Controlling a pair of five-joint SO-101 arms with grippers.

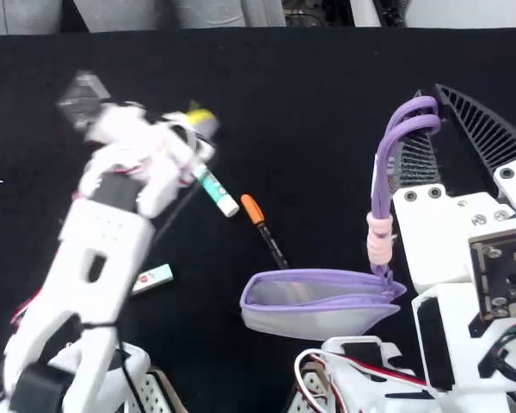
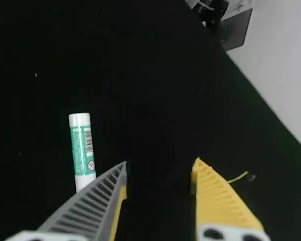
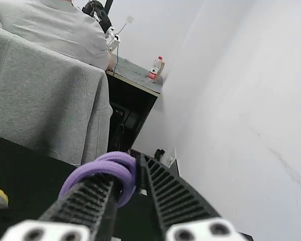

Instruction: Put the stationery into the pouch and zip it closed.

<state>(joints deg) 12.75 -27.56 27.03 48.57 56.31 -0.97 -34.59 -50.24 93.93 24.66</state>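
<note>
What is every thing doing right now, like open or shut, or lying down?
pouch: unzipped, mouth open, held by its strap
strap: pinched in the right gripper
left gripper: open, empty
glue stick: lying flat on the table
orange pen: lying flat, outside the pouch

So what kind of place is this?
Likely an office or lab room: two small robot arms sit at a black table, and behind it stands a desk with a bottle beside a white wall.

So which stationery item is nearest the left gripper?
The green-and-white glue stick, lying right beside the left gripper; the orange-capped pen and the small white piece lie farther off.
</note>
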